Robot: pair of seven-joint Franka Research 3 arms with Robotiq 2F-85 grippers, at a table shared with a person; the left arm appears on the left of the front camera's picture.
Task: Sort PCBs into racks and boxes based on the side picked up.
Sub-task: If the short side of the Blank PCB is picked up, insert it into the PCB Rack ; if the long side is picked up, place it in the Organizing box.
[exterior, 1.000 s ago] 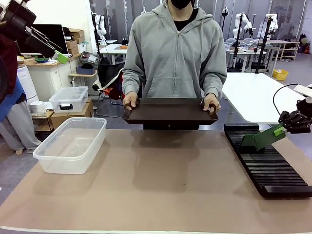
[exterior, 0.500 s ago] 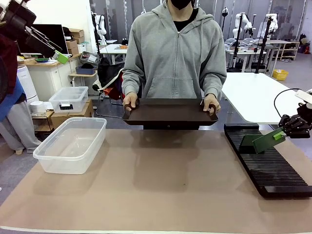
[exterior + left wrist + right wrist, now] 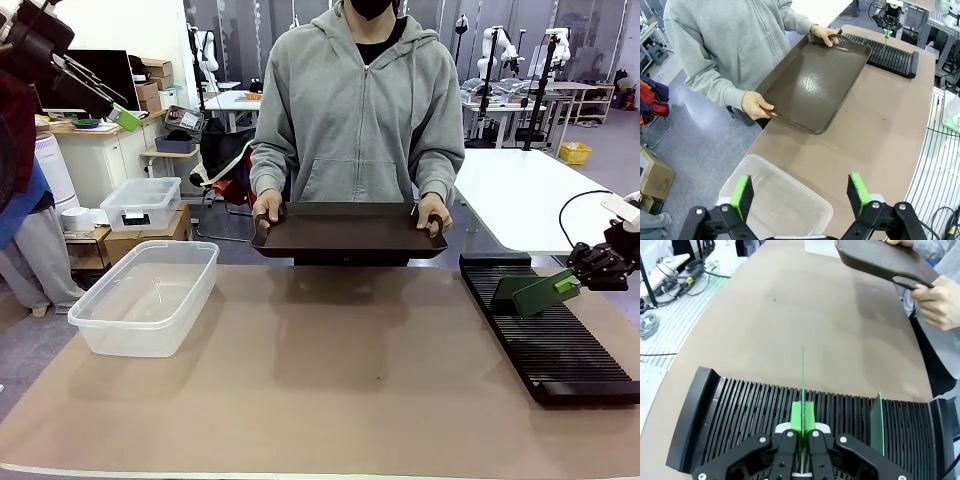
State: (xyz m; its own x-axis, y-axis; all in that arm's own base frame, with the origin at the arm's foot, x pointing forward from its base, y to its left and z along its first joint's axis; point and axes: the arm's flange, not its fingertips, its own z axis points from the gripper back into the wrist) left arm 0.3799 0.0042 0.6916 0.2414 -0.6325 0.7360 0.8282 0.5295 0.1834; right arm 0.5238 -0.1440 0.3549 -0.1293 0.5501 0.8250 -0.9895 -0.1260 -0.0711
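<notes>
My right gripper is shut on a green PCB, held edge-on and tilted low over the long black slotted rack. Its lower end reaches the rack's far part; I cannot tell whether it sits in a slot. A second PCB stands upright in a slot beside it. My left gripper hangs open and empty high above the clear plastic box, which stands at the table's left.
A person at the far side holds a dark brown handled tray with both hands over the table's far edge. The brown table mat lies bare between box and rack. A cable loops behind my right arm.
My right gripper has come down and the held PCB now lies at a lower, flatter tilt closer to the rack. The person, tray and left arm have not moved.
</notes>
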